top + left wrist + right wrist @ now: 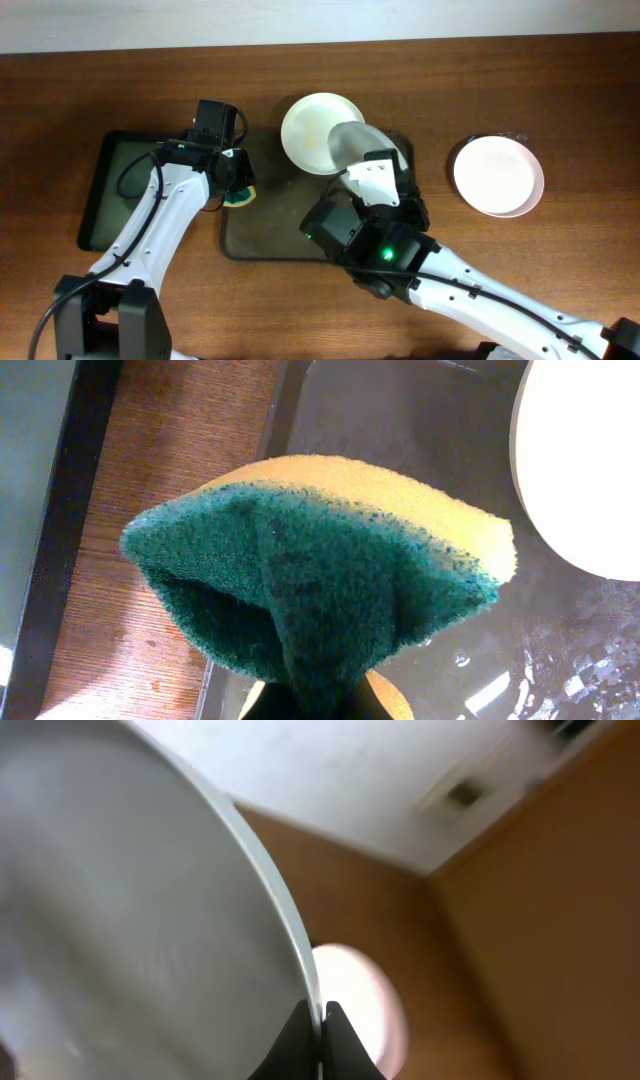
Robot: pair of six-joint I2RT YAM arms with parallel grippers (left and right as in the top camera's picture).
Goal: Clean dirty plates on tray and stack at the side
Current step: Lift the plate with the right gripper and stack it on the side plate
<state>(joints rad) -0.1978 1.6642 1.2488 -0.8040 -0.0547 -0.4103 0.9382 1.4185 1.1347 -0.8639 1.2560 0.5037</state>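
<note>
- The tray lies in the middle of the desk, its long sides parallel to the desk's far edge.
- The held plate is tipped up steeply over the tray's far right part. Its pinched rim points toward the near edge and the rest leans toward the far left corner.
- The right gripper is clamped on that rim, one finger on each face of the plate.
- From overhead the held plate looks grey and shaded, and from the right wrist its face is a smooth, pale grey-white.
- The far plate lies face up across the tray's far rim, partly over bare desk. It is white with a faint cream tint. The held plate overlaps it from above, and I cannot tell whether they touch.
- The side plate sits flat on the desk toward the right edge, well apart from the tray, its face plain white.
- The left gripper is at the tray's left rim, squeezing a sponge folded, green scouring side out and yellow foam behind.
- A black tray with a greenish inside lies toward the left edge.
- The desk is dark brown wood, and a white wall runs behind its far edge.
</note>
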